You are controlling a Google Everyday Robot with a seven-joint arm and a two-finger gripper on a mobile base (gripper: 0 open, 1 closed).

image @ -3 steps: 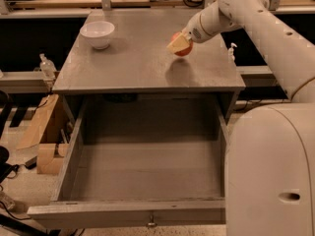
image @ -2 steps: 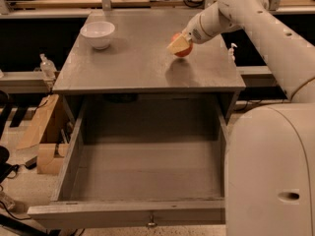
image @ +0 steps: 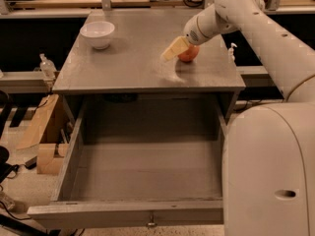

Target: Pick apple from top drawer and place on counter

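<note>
Gripper [image: 177, 50] hovers low over flat grey matte counter [image: 133, 65], touching the small round red-orange apple [image: 190, 55] just behind it, now released, above the open grey wooden top drawer [image: 123, 213].

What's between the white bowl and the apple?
In the camera view: bare counter from the bowl, then the end effector right beside the apple.

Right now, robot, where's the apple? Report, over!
Gripper over counter, right side, against apple. Apple out of top drawer, down at counter level. White bowl far left, out of the way.
</note>
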